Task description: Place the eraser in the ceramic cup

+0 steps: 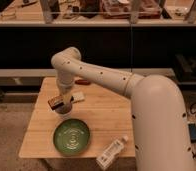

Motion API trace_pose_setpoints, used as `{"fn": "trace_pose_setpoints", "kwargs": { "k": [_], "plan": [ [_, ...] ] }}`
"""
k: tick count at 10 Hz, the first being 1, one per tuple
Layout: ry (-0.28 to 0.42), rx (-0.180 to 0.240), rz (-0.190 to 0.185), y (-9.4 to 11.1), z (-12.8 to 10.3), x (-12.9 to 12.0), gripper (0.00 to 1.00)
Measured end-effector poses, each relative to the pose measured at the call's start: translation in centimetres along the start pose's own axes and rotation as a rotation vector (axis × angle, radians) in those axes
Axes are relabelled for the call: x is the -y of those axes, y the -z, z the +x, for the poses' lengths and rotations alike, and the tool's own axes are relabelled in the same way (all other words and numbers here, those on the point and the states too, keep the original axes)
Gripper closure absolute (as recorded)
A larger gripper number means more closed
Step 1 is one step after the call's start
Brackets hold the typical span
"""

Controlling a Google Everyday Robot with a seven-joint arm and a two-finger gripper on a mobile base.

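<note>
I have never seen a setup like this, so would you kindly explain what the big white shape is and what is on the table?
The big white shape is a robot arm that reaches from the lower right across a wooden table. There is one picture, taken from above and in front of the table. The arm ends in a gripper, low over the table's far left part. Just there sits a dark eraser, at the mouth of a small ceramic cup; the gripper is partly open near it. A small white piece lies beside them. Nearer the camera are a green plate and a clear bottle lying on its side.
</note>
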Motion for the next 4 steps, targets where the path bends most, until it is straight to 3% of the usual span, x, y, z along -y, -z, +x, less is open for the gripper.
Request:
{"fn": "trace_pose_setpoints", "kwargs": {
  "k": [4],
  "plan": [
    [0.046,0.007,-0.016,0.17,-0.45,-0.16,0.37]
  ]
}}
